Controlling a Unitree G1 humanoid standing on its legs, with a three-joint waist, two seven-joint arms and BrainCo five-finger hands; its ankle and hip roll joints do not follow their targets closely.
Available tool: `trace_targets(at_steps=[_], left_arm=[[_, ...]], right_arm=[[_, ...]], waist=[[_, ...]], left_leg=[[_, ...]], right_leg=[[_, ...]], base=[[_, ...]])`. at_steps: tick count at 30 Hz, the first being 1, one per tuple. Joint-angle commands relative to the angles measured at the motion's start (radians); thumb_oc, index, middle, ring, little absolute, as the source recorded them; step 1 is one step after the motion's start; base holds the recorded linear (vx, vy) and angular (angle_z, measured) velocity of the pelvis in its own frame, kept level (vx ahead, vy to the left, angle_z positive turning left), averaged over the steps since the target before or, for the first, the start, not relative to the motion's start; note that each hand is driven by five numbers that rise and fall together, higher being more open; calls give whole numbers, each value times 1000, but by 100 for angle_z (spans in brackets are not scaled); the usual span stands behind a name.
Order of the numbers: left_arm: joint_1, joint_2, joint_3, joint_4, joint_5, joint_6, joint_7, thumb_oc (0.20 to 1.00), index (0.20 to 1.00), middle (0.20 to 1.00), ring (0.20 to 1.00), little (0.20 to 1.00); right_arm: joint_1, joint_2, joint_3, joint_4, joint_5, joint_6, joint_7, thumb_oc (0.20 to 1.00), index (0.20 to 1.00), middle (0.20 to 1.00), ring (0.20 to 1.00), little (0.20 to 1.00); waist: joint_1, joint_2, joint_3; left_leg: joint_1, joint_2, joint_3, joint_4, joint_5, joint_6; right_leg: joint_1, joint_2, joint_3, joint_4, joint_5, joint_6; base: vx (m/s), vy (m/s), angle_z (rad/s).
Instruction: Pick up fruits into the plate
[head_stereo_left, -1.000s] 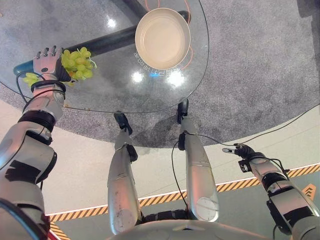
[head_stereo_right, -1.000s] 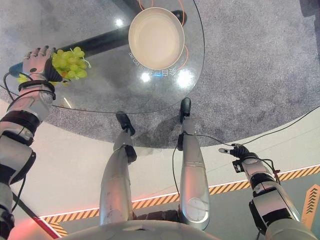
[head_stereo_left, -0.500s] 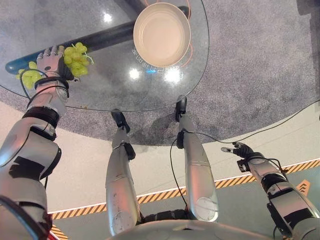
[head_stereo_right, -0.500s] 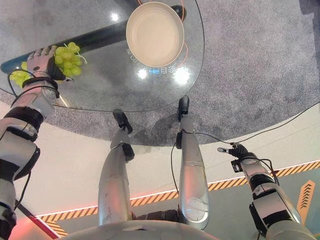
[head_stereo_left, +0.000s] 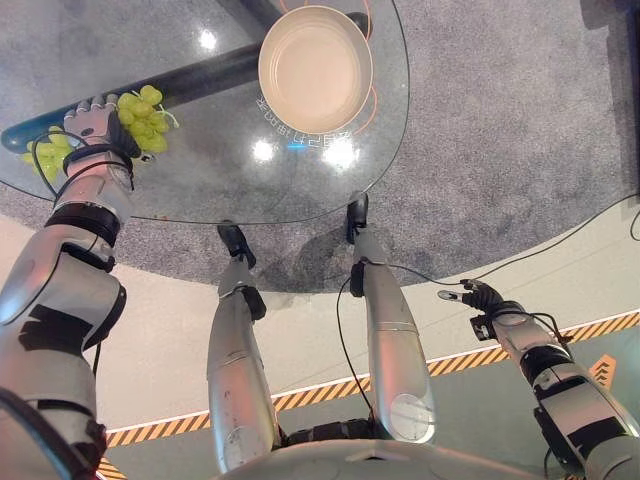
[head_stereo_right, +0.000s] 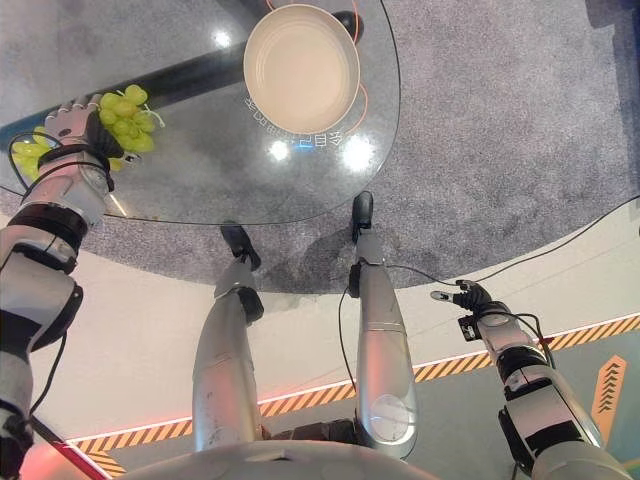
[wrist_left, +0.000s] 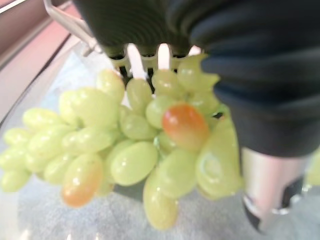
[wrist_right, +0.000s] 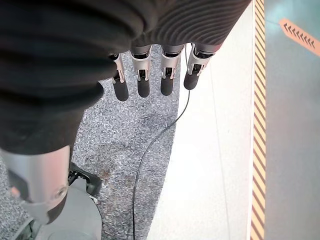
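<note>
The left robot hand (head_stereo_left: 95, 122) is at the far left of the round glass tabletop (head_stereo_left: 210, 170). Its fingers and thumb are open over a bunch of green grapes (head_stereo_left: 140, 108), so it is not grasping the grapes. In the left wrist view the grapes (wrist_left: 135, 140) lie just past the fingers, and a few of them look orange. Part of the same bunch of grapes (head_stereo_left: 45, 158) lies on the glass just to the left of that hand. The empty cream plate (head_stereo_left: 315, 68) sits at the far side of the tabletop, well apart from the grapes. The right robot hand (head_stereo_left: 472, 296) hangs low on the near right, over the floor, with its fingers (wrist_right: 144, 85) straight and holding nothing.
</note>
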Motion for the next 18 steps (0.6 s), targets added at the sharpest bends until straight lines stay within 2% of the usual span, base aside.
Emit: trace_targets(at_steps=[1,6,7,8,9,10,18], left_arm=[[47,-15,65,105,-23,10,19,1000,1000,1000,1000,1000],[37,-29,73,122,-40,-3,25,1000,1000,1000,1000,1000],[36,-32,71,122,-44,-4,28,740,740,740,740,740],[37,-33,71,124,-46,-9,33,598,598,598,598,598],[39,-36,71,126,-50,-16,42,256,256,256,256,256],[39,-38,72,125,-52,-11,28,200,200,200,200,200],[42,-53,73,146,-63,-24,3,200,200,200,200,200]], right_arm=[[69,-21,26,-27,33,8,-18,1000,1000,1000,1000,1000],[72,-7,32,-28,37,-3,-26,1000,1000,1000,1000,1000],[71,-7,35,-32,39,-1,-27,1000,1000,1000,1000,1000],[71,-7,35,-32,39,-1,-28,1000,1000,1000,1000,1000],[70,-5,36,-34,38,-1,-31,1000,1000,1000,1000,1000],[69,-3,37,-37,41,0,-35,1000,1000,1000,1000,1000],[57,2,35,-31,51,-12,-47,1000,1000,1000,1000,1000]], waist=[[-5,-46,5],[-6,-57,5],[-7,-58,5],[-7,-58,5],[-6,-59,5],[-6,-61,5],[-5,-70,5]], left_leg=[[-45,-71,22,96,-137,2],[-54,-71,15,98,-140,1],[-55,-70,15,98,-140,1],[-55,-70,15,97,-139,1],[-54,-70,15,96,-139,1],[-53,-69,15,96,-140,1],[-54,-65,12,102,-143,0]], right_leg=[[-12,107,1,54,-65,-20],[-18,110,-1,54,-62,-18],[-20,110,0,54,-62,-18],[-19,110,0,54,-62,-18],[-19,111,-1,54,-62,-18],[-18,110,-1,55,-63,-17],[-14,111,-5,56,-61,-14]], base=[[3,-38,-1],[4,-27,-3],[0,0,0],[0,0,0],[0,0,0],[0,0,0],[0,0,0]])
